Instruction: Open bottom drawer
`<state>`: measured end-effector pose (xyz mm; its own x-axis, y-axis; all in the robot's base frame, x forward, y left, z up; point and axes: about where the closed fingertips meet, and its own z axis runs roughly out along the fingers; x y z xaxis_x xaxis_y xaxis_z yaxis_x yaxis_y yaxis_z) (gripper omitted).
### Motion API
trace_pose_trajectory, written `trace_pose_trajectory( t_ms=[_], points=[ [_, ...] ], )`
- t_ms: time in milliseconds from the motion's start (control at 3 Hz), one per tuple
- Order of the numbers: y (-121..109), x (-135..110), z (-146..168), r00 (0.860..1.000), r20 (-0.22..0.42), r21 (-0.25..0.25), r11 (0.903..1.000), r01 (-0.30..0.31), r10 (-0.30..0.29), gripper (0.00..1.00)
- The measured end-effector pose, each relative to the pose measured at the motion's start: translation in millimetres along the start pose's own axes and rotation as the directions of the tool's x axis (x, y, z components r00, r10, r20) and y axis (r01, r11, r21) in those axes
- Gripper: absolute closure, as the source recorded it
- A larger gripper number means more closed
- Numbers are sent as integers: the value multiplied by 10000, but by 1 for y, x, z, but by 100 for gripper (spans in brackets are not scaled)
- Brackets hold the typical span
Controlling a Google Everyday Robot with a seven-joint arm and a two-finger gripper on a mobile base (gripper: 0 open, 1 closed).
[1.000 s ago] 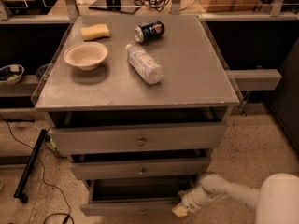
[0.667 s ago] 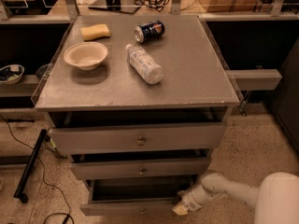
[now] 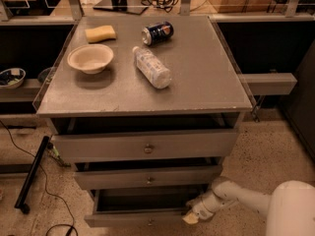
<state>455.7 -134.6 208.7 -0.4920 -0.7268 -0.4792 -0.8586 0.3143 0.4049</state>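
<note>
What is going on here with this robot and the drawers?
A robot arm reaches in from the lower right, with its end effector at the right front corner of the bottom drawer. That drawer stands partly open, its inside showing. On the cabinet top lie a bowl, a sponge, a can and a plastic bottle.

Bottom drawer (image 3: 128, 218): grey metal, narrowest of three, lowest tier | state: pulled partly out, dark interior showing | pincer (image 3: 191, 217): at front's right end
</note>
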Motion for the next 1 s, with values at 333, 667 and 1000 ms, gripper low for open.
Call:
trace_pose_trajectory(
  t_ms=[333,667,1000],
  points=[
    [-12,-3,-4,10000,1,-1,10000,0,0,100],
    [-14,-5,-5,10000,1,-1,10000,0,0,100],
    [-13,-5,-7,10000,7,-10,10000,16,-16,100]
  ],
)
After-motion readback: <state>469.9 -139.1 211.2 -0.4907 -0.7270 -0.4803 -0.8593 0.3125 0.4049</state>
